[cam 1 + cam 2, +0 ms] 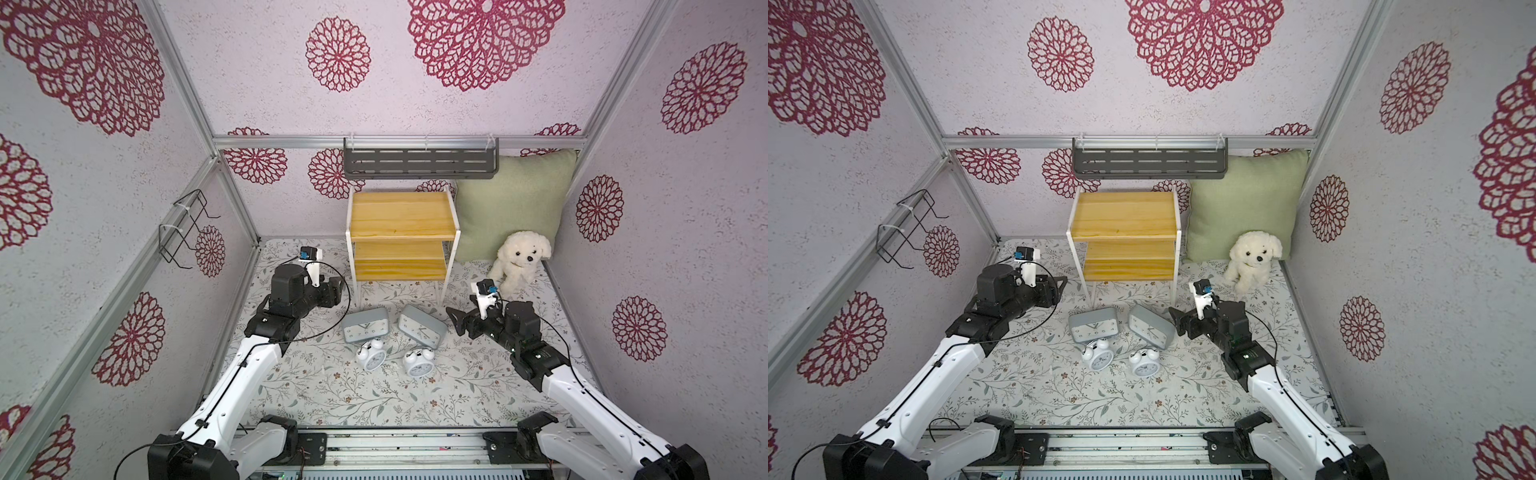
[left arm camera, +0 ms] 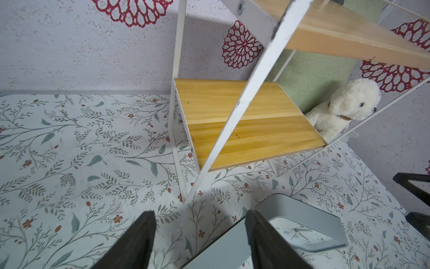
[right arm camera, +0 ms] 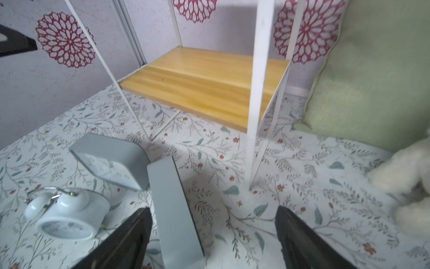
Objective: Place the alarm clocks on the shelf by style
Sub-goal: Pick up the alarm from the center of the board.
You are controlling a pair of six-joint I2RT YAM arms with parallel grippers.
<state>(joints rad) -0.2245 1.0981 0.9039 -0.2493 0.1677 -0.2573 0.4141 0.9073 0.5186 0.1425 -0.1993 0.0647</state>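
Alarm clocks [image 1: 365, 326] rest on the mat [image 1: 332, 395] before the shelf [image 1: 401, 233]; left hand [image 2: 200, 213] is part open and right hand [image 3: 213, 208] gapes wide.

two-tier pine shelf [image 1: 402, 216] — yellow boards, white frame | left rounded-rectangular clock [image 1: 365, 325], right rounded-rectangular clock [image 1: 422, 326] — grey, white faces | left twin-bell clock [image 1: 371, 355], right twin-bell clock [image 1: 419, 363]: white | table cover [image 1: 332, 395]: green sprigs, red flowers

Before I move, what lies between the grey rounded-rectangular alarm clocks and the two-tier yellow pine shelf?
Nothing but bare floral mat, seen in both top views.

2 top views overhead, wrists near shelf [image 2: 209, 104]
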